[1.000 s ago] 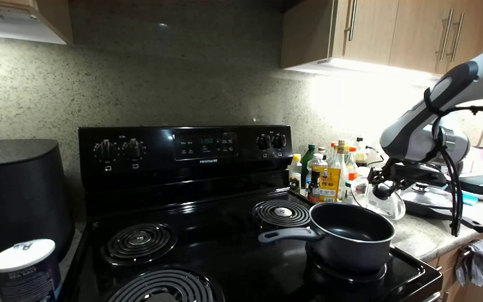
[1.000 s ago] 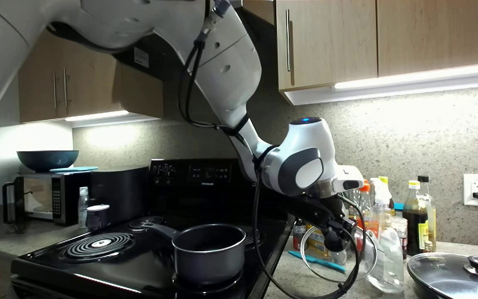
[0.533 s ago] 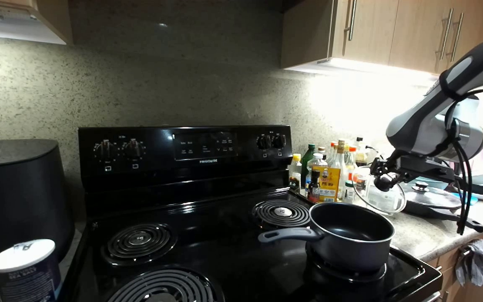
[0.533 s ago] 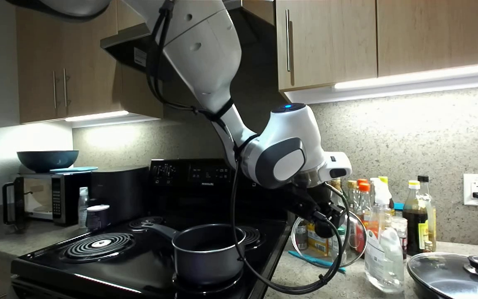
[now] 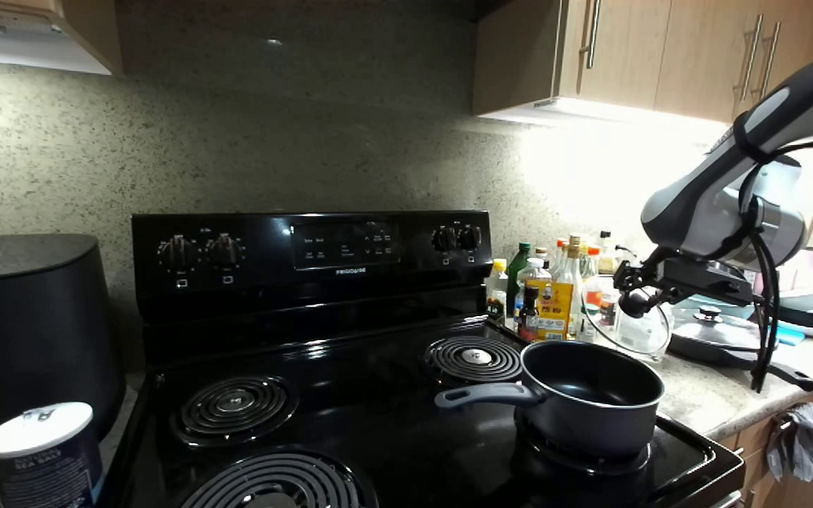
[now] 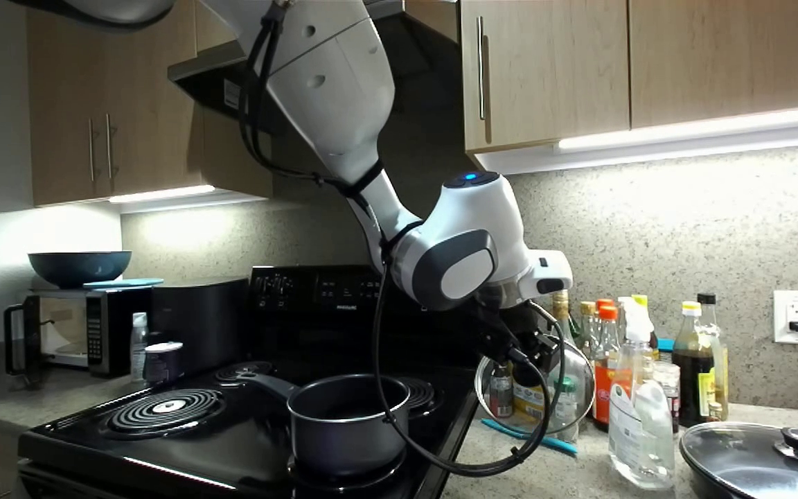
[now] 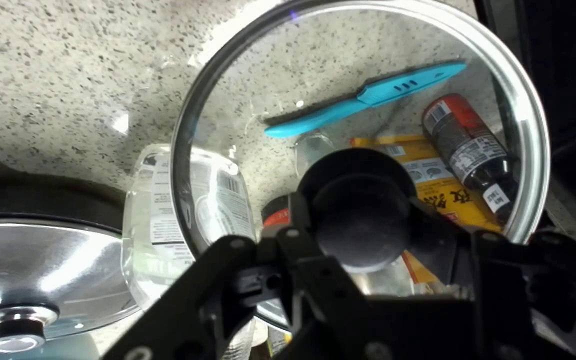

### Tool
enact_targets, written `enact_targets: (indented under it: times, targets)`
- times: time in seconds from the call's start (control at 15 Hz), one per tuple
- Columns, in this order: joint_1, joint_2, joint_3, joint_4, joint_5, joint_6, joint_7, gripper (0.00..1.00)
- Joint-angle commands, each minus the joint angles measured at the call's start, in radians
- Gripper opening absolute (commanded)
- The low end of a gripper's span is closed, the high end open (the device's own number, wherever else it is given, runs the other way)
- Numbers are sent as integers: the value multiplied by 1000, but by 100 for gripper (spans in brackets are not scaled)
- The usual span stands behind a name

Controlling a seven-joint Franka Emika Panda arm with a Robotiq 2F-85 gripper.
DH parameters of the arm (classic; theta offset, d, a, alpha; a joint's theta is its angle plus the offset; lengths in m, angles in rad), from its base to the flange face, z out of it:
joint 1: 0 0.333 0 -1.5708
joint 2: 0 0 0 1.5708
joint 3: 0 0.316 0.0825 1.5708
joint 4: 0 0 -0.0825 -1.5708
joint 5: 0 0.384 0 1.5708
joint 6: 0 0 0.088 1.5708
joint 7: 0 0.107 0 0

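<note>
My gripper (image 7: 358, 214) is shut on the black knob (image 7: 363, 225) of a round glass lid (image 7: 278, 85), one finger on each side. Through the clear glass with its metal rim, the counter shows in the wrist view. In both exterior views the lid (image 6: 480, 388) hangs steeply tilted above the counter, to the right of the stove. The dark grey saucepan (image 5: 590, 423), uncovered, sits on a burner at the stove's right front, its handle pointing left in an exterior view. The lid is apart from the saucepan. Part of the knob is hidden by the fingers.
Several sauce bottles (image 5: 570, 282) crowd the counter by the wall. A clear spray bottle (image 6: 641, 436) stands near the lid, with a teal utensil (image 7: 368, 100) lying below it. A lidded skillet (image 6: 752, 457) is further right. Black cables (image 6: 468, 468) loop beneath the wrist.
The arm has carried the lid up and, in an exterior view, leftward toward the stove, away from the spray bottle. The grip on the knob is unchanged; the saucepan has stayed put.
</note>
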Motion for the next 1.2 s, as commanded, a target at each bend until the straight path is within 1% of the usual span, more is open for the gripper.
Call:
enact_targets:
  times: [0.0, 0.13, 0.27, 0.33, 0.47, 0.53, 0.6, 0.8, 0.87, 1.0, 1.13]
  targets:
    - [-61, -70, 88, -40, 109, 52, -101, 23]
    - [-81, -82, 116, -41, 145, 57, -136, 23]
    - [-80, -97, 98, -58, 99, 13, -164, 23]
    - [-88, -104, 101, -65, 97, -8, -196, 23]
    - [-97, -106, 107, -78, 113, -8, -252, 23]
    - [-98, -100, 108, -82, 123, 17, -261, 23]
    - [-73, -57, 86, -48, 95, 12, -198, 48]
    - [-78, -58, 87, -56, 95, 12, -213, 48]
    - [-79, -58, 88, -56, 95, 12, -213, 23]
    - [-113, -109, 154, -84, 200, 39, -290, 23]
    - [-166, -167, 255, -94, 374, 56, -403, 23]
